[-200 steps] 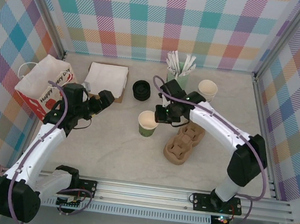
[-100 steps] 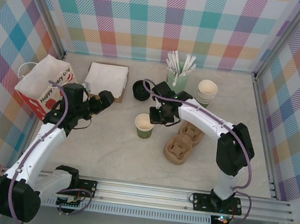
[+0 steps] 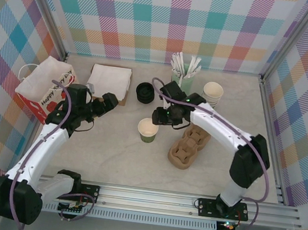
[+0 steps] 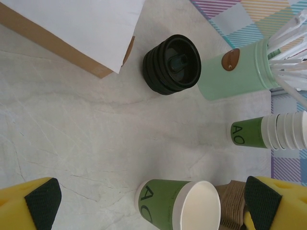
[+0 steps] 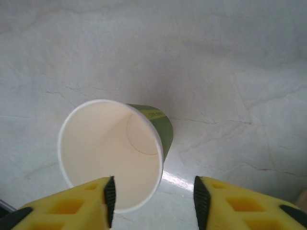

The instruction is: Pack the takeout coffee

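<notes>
The takeout coffee cup [image 3: 148, 130], a green paper cup with a cream inside and no lid on it, stands upright mid-table. My right gripper [image 3: 159, 116] hovers just above and behind it, open. In the right wrist view the cup [image 5: 110, 148] sits below the right gripper [image 5: 153, 191]; the left finger [image 5: 72, 206] overlaps the rim and the other finger [image 5: 240, 201] stands clear of it. A stack of black lids [image 3: 145, 92] rests behind the cup. My left gripper [image 3: 107, 102] is open wide to the cup's left, holding nothing. Its camera sees the cup [image 4: 165, 199] and lids [image 4: 172, 64].
A paper bag [image 3: 44, 86] lies at the far left, white napkins on a brown box [image 3: 109, 79] beside it. A pale green stirrer pot [image 3: 182, 79] and a stack of lidless cups [image 3: 212, 92] stand at the back. A cardboard cup carrier [image 3: 188, 145] lies right of the cup.
The right gripper's jaws have parted and let go of the cup's rim. The cup now stands slightly further left. The left arm has barely moved.
</notes>
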Action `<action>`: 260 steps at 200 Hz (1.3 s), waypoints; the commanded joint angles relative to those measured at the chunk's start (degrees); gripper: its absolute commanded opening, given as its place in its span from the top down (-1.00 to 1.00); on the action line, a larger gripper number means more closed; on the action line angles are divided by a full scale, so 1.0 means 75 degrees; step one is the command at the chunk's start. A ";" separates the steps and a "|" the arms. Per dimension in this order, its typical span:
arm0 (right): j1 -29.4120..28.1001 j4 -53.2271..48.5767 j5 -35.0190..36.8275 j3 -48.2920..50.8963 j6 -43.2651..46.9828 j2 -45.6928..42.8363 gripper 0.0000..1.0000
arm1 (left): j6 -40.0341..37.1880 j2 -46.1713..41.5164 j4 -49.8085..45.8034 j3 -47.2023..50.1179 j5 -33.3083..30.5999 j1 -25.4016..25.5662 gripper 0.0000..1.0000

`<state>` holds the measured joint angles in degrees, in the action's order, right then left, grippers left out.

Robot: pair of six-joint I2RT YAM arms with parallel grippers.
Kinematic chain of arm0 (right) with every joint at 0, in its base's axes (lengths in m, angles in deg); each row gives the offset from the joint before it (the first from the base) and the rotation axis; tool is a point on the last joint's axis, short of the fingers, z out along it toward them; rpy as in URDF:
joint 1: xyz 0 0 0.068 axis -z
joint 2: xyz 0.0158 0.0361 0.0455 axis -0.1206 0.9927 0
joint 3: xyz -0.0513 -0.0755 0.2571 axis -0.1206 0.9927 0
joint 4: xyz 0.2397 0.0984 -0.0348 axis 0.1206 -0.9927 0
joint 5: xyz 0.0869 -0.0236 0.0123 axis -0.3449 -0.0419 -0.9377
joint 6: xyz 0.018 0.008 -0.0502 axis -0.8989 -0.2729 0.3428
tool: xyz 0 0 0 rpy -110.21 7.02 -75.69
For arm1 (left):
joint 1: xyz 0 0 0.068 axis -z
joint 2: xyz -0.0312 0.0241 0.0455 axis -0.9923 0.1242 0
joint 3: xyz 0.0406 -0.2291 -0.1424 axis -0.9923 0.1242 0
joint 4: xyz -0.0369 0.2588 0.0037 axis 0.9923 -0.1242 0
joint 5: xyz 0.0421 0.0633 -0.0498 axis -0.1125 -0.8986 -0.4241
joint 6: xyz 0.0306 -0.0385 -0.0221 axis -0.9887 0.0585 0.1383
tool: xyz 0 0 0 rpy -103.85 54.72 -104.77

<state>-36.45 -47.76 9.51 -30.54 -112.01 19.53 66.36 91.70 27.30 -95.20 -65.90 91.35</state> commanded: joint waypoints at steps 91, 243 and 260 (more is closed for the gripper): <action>-0.0050 -0.0043 0.0540 0.1780 -0.0054 -0.3396 -1.00 | -0.1589 0.2707 -0.1162 -0.2498 -0.0956 0.1072 -1.00; -0.0040 -0.0371 0.1313 0.3125 -0.0631 -0.4472 -1.00 | -0.1933 0.8897 -0.3693 -0.8824 -0.2402 0.2165 -1.00; -0.0038 -0.0377 0.1326 0.3183 -0.0650 -0.4457 -1.00 | -0.1980 0.9223 -0.3702 -0.9220 -0.2179 0.2169 -1.00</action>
<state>-36.47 -49.46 18.41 -7.70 -115.77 -12.97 52.79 158.56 2.42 -159.50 -83.28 107.22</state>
